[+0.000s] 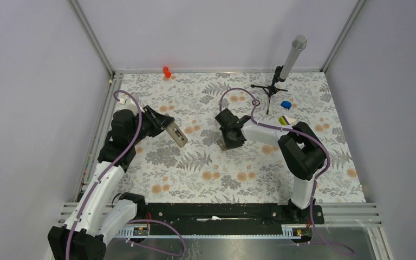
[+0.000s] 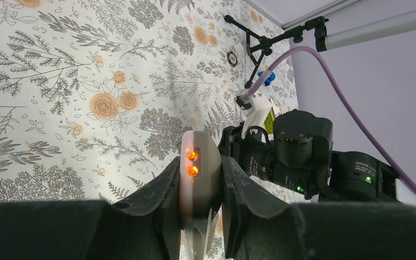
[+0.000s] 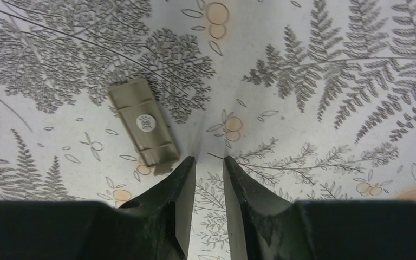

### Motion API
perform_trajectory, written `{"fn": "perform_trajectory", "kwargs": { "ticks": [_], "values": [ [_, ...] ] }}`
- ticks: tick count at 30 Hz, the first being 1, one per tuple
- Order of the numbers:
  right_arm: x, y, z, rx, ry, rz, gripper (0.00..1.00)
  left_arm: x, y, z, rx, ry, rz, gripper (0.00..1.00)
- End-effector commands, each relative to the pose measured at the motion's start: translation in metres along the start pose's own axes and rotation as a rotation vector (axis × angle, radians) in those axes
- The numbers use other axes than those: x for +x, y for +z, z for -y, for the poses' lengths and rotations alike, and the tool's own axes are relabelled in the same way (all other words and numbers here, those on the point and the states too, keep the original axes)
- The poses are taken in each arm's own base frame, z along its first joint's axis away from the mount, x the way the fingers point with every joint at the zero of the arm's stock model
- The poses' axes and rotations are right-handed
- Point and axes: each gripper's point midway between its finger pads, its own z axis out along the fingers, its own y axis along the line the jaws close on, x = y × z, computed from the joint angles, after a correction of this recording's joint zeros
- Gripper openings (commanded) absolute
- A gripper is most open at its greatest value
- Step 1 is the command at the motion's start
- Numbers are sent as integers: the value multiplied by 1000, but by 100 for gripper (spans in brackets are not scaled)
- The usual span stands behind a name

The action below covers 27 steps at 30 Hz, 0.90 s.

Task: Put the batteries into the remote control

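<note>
The left gripper [image 2: 199,162] is clamped on the remote control [image 2: 197,173], its two fingers pressing the pale handset's long sides and holding it tilted in the air above the left half of the table [image 1: 206,173], which is covered in a fern-and-flower print. Two small orange lights [image 2: 193,163] glow on the narrow end of the handset that faces the left wrist camera. Seen from overhead, the remote control [image 1: 177,135] juts from the left gripper [image 1: 165,125] toward the middle of the table, its upper face dark along part of its length. Across from it the right gripper [image 3: 209,160] points down at the cloth near the table's centre, its jaws a narrow gap apart with only the printed pattern showing between them. A flat beige panel [image 3: 143,122] bearing a round white sticker lies on the cloth just beside that gripper's fingertips [image 3: 187,165]; whether the nearest finger touches its corner cannot be told. Toward the far right stand a microphone on a small tripod [image 1: 281,70], a blue object [image 1: 286,104] and a yellow-green bar [image 1: 287,120], while a small red object [image 1: 166,71] sits at the far edge and a small dark ring [image 2: 232,58] lies near the tripod's feet.
</note>
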Motion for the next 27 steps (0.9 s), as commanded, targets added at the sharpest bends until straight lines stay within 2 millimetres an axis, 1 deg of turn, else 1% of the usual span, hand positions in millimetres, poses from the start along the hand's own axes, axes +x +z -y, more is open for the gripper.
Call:
{"fn": "perform_trajectory", "kwargs": {
  "ticks": [1, 5, 8, 11, 13, 17, 20, 23, 26, 27],
  "values": [
    [1, 1, -11, -34, -72, -44, 33, -22, -6, 16, 47, 40, 83, 0],
    [6, -3, -31, -117, -139, -65, 31, -21, -6, 15, 44, 38, 82, 0],
    [3, -4, -43, -174, -155, -47, 32, -21, -5, 16, 46, 37, 80, 0],
    [0, -10, -57, -261, -171, -32, 33, -23, -5, 17, 48, 38, 83, 0],
    [-2, -15, -63, -306, -185, -7, 35, -25, -5, 17, 43, 43, 89, 0],
    [-10, -25, -57, -291, -206, 51, 39, -29, -8, 17, 32, 52, 110, 0],
    [-15, -34, -55, -299, -232, 93, 40, -32, -10, 15, 20, 53, 127, 0],
    [-18, -33, -61, -324, -265, 106, 39, -36, -14, 15, 13, 50, 152, 0],
    [-19, -28, -68, -342, -304, 94, 37, -39, -17, 14, 6, 47, 173, 0],
    [-20, -24, -70, -339, -323, 81, 36, -40, -18, 14, 2, 47, 180, 0]
  ]
}}
